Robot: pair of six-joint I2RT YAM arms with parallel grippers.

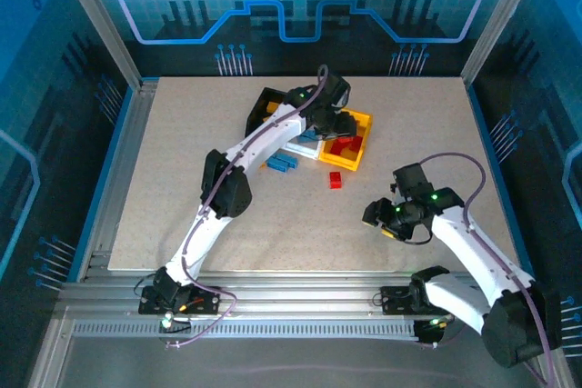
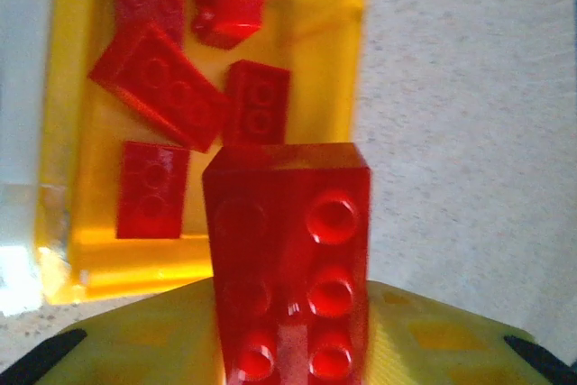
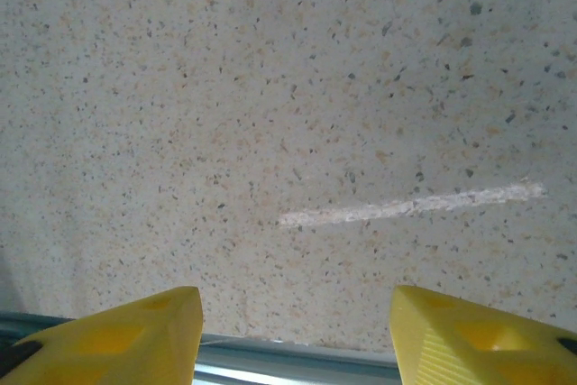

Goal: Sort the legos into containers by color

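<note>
Legos (image 1: pixel 346 144) in bin (image 1: pixel 367 123), one lego (image 1: pixel 336 180) before it

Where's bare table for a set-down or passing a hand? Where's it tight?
Free: table left of the left arm; far right corner beyond the yellow bin; front middle between that arm and the right hand. Crowded: the bins under the left hand, blue bricks and a loose red brick just in front.

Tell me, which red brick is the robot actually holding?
The red brick pinched in the left gripper; the other reds lie inside the yellow bin, and a loose brick sits on the table.
</note>
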